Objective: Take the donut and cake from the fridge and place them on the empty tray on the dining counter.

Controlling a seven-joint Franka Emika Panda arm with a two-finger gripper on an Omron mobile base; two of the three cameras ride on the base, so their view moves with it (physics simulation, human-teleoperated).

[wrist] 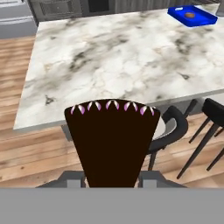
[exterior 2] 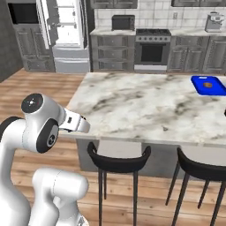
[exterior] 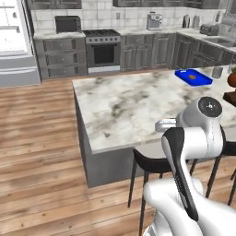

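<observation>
Hand view: the cake (wrist: 112,144), a dark brown wedge edged with small pink-white dabs, stands between the fingers of the pincer (wrist: 112,177), which is clamped on its narrow end. It hangs above the wood floor (wrist: 30,153) just short of the near edge of the marble counter (wrist: 113,61). A black stool (wrist: 175,127) sits right of the cake, under the counter's edge. Far right on the counter lies a blue tray (wrist: 192,15) with a small brown item in it. Left base view: the fridge (exterior: 14,41) stands open at far left, well apart from the counter (exterior: 133,106).
</observation>
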